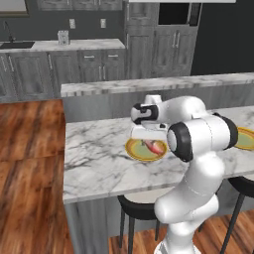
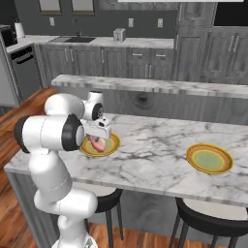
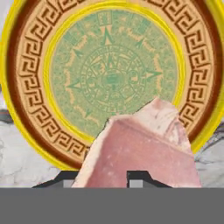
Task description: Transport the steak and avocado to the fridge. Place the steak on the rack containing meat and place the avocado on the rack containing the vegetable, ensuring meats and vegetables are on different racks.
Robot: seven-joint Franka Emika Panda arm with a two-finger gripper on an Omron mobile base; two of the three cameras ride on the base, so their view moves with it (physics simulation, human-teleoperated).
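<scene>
The steak (image 1: 155, 147) (image 2: 98, 143) is a pink slab with paler patches, lying over the left-hand yellow-rimmed green plate (image 1: 133, 153) (image 2: 113, 145) on the marble island. My gripper (image 1: 149, 139) (image 2: 100, 137) points down onto it from above. In the hand view the steak (image 3: 144, 148) rises tilted between the two dark finger tips, over the patterned plate (image 3: 26, 87), and my gripper (image 3: 103, 179) is shut on its near edge. The avocado, the fridge and its racks are out of view.
A second yellow-rimmed green plate (image 1: 245, 139) (image 2: 209, 159) sits further right on the island counter (image 1: 94, 158) (image 2: 155, 145). A raised marble ledge (image 1: 149, 84) (image 2: 145, 85) runs behind it. Black stools (image 1: 136, 208) (image 2: 208, 223) stand under the near edge.
</scene>
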